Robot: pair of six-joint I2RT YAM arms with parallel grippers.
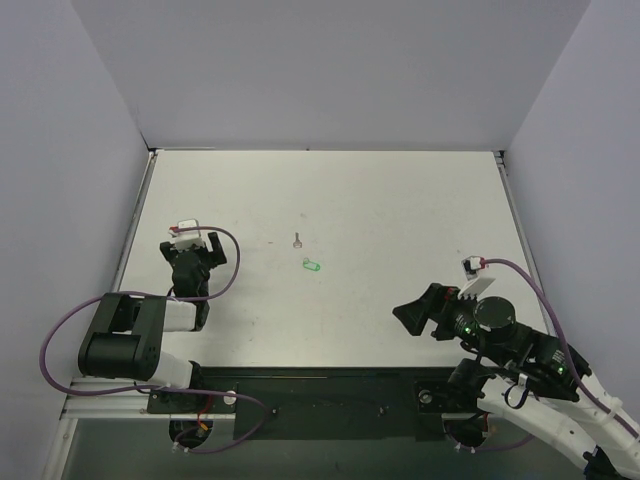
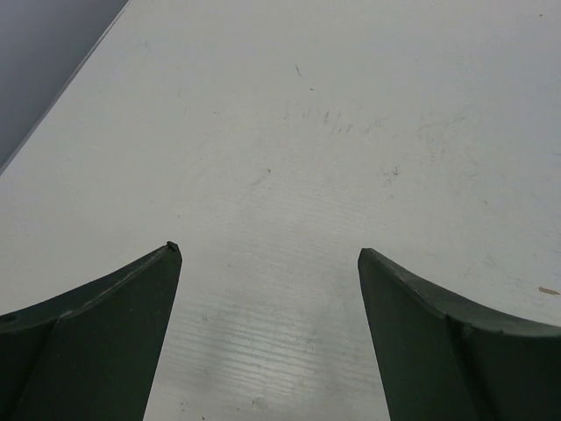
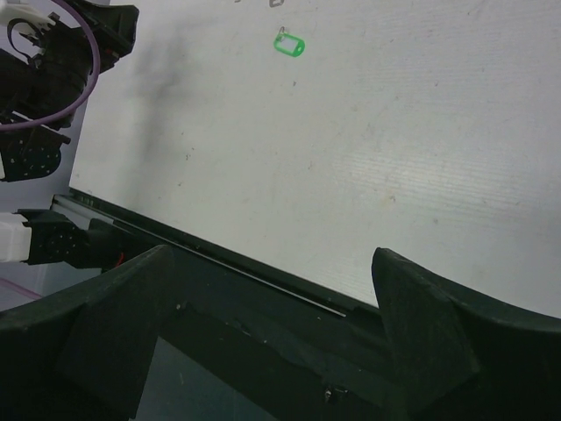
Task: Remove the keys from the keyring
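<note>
The left jaws are standing wide apart over bare counter [image 2: 289, 132], gripping nothing, and the right jaws are gaping just as empty above the counter's near edge. The green tag [image 3: 288, 45] is lying well ahead of the right jaws, mid-counter. Only the top view is showing the key [image 1: 297, 240] whole, resting just beyond the tag and apart from it.

Your key [image 1: 297, 240] and keyring [image 1: 311, 266] lie apart at mid-table [image 1: 400, 200].
The key sits just behind the keyring and slightly left of it. Your left gripper [image 2: 270, 254] is well to their left, and your right gripper [image 3: 273, 253] is front-right, by the near edge.
</note>
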